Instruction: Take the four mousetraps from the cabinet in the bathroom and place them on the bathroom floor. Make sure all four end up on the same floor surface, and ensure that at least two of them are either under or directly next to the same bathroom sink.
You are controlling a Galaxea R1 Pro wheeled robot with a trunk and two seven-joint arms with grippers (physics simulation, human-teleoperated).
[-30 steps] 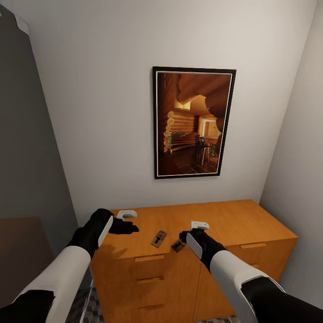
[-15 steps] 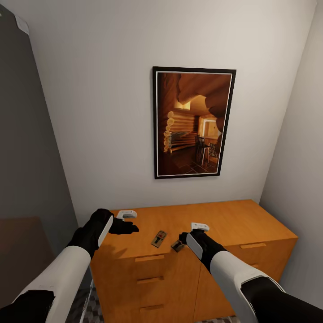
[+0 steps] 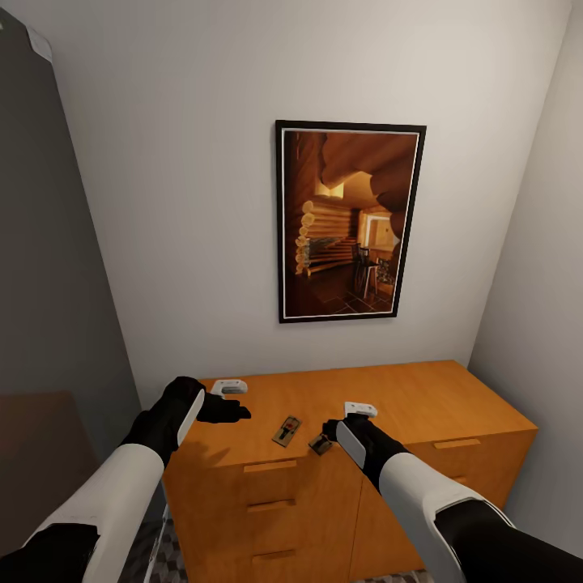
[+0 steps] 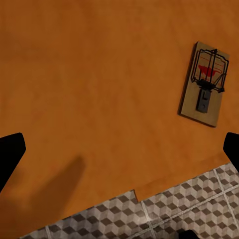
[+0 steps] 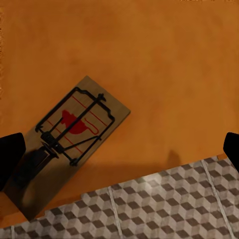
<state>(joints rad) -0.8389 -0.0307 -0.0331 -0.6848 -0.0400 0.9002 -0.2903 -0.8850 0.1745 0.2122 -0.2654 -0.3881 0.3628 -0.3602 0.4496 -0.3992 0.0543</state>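
Two mousetraps lie on the flat top of the orange-brown cabinet, near its front edge. One mousetrap rests between my two arms, off to one side of my open left gripper, which hovers over bare wood. The other mousetrap lies at the cabinet's front edge right below my right gripper. That gripper is open, and the trap sits close to one black fingertip. The cube-patterned bathroom floor shows past the cabinet edge.
A framed picture of a log cabin hangs on the white wall above the cabinet. A grey panel stands at the left, close to my left arm. The right wall closes in beside the cabinet. Drawer handles line the front.
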